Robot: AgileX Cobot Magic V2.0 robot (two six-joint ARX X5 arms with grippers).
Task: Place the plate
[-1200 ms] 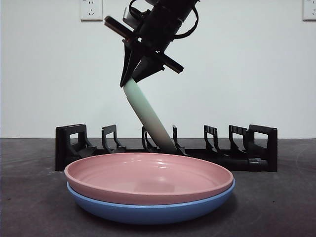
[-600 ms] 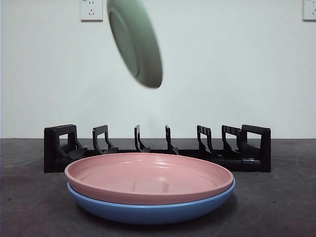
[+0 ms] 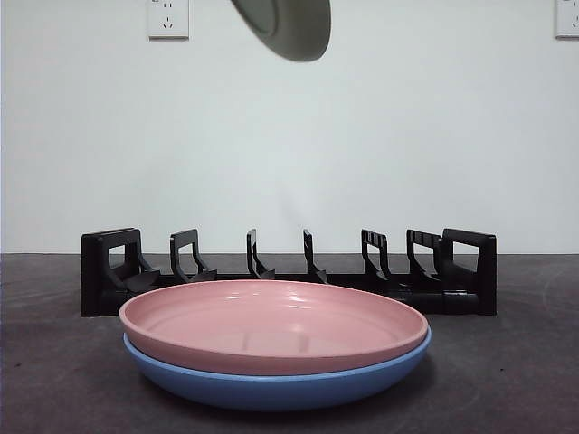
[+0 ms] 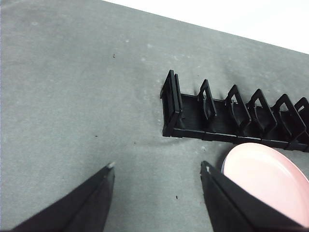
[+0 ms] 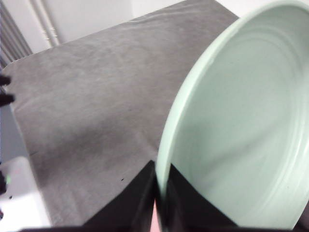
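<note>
1. White wall behind, dark table (image 3: 507, 380) below; the green plate (image 3: 288, 27) has risen from the black rack (image 3: 289, 276), whose slots stand bare, so placing seems undone
2. Right gripper (image 5: 161, 203) pinches that plate's rim; left gripper (image 4: 157, 169) hangs spread, holding nothing
3. Pink plate (image 3: 271, 325) on blue plate (image 3: 271, 384) crowds the rack's front edge; approach from above looks open

the dark grey table (image 3: 507, 380) carries a blue plate (image 3: 271, 387) with a pink plate (image 3: 271, 325) nested in it. just behind the blue plate, a long black slotted rack (image 3: 289, 271) stands directly on the table.
</note>
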